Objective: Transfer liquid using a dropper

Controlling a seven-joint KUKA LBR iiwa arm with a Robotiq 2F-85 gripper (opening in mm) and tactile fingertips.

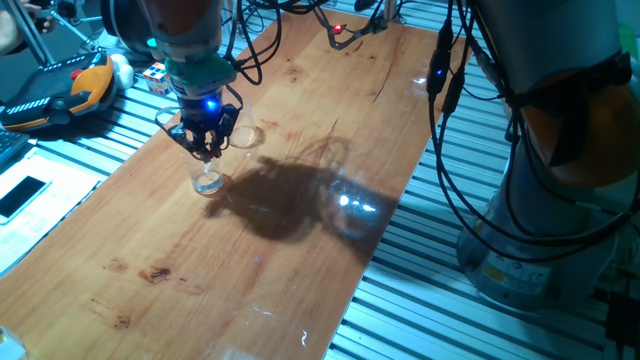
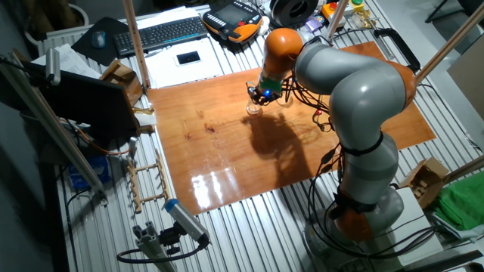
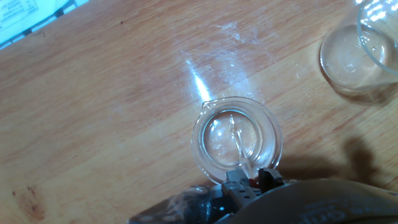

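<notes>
One wooden board [image 1: 300, 240] on a slatted metal bench [image 1: 90, 160], two glass cups [image 3: 236, 138] [image 3: 360, 59], gripper [image 3: 250, 179] pinching the dropper [image 3: 239, 144].

Layout, hand view: tumbler [image 3: 236, 140] centre frame on table [image 3: 93, 124].
Dropper [image 3: 239, 146] stands inside tumbler, gripper [image 3: 250, 180] directly above at bottom edge; second glass vessel [image 3: 357, 59] upper right, well apart.
</notes>
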